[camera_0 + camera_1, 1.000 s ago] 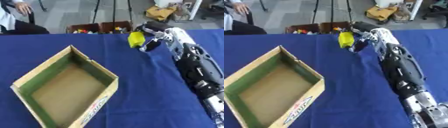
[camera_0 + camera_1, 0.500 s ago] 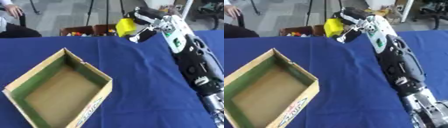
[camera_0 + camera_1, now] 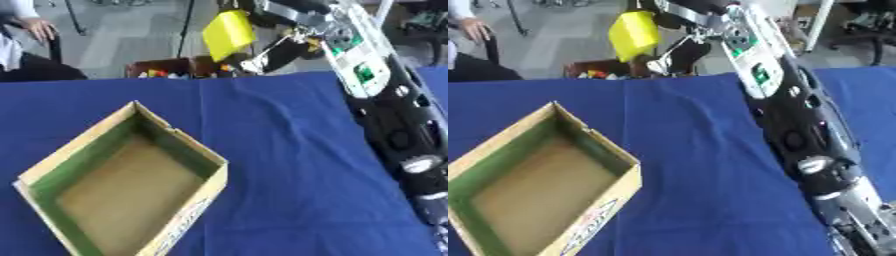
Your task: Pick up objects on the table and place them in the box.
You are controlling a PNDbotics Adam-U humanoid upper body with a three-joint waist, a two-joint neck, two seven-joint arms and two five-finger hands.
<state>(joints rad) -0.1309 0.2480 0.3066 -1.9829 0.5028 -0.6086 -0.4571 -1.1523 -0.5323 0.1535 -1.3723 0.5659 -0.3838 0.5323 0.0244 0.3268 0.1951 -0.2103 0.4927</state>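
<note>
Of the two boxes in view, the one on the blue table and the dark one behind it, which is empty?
The cardboard box on the blue table is empty: only its bare brown floor shows. The dark box behind the table's far edge holds small colourful things.

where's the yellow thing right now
The yellow object is held up in the air by the right hand, near the top centre of the left eye view, above the far edge of the blue table and beyond the open cardboard box.
</note>
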